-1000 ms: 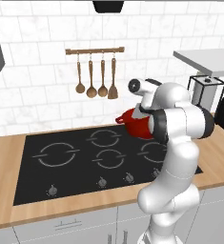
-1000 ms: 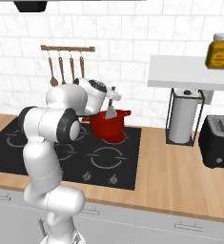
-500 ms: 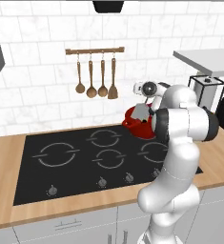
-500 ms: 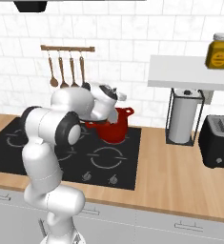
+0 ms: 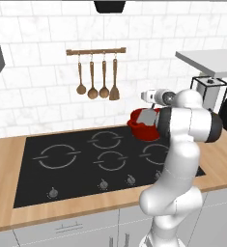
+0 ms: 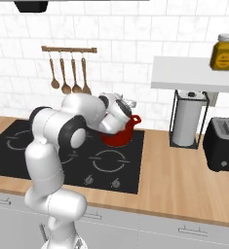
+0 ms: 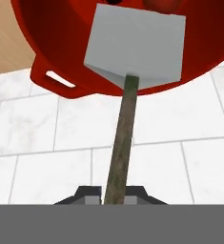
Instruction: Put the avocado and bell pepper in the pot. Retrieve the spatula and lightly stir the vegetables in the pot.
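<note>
The gripper (image 7: pixel 114 199) is seen closed on the thin dark-grey handle of the spatula (image 7: pixel 132 47); in the hand view the handle is clamped between the jaws, which stand almost together. The flat light-grey blade is held over the open mouth of the pot (image 7: pixel 51 43), with its far edge inside the rim. Whether the blade touches the pot's inner wall cannot be told.

The bell pepper (image 7: pixel 162 5) is noted as a glossy red rounded form at the top edge of the hand view, inside the pot and just beyond the blade's far corner. A small dark object is seen beside it at the frame's edge; its identity cannot be told.

In the left base view the pot (image 5: pixel 143 126) is found on the right far part of the black cooktop (image 5: pixel 71 169), with the grey spatula (image 5: pixel 145 117) blade visible over its mouth and the arm's wrist directly to its right. In the right base view the pot (image 6: pixel 122 137) is largely covered by the wrist, with one loop handle showing to the right.

The cooktop is set into a wooden table (image 6: pixel 184 175). A rail of wooden utensils (image 5: pixel 96 77) is hung on the tiled wall behind, left of the pot. A paper towel roll (image 6: pixel 186 121) in a wire stand and a dark toaster (image 6: pixel 223 143) are recorded on the table well to the right, beneath a shelf (image 6: pixel 194 80) carrying a jar (image 6: pixel 222 51).
</note>
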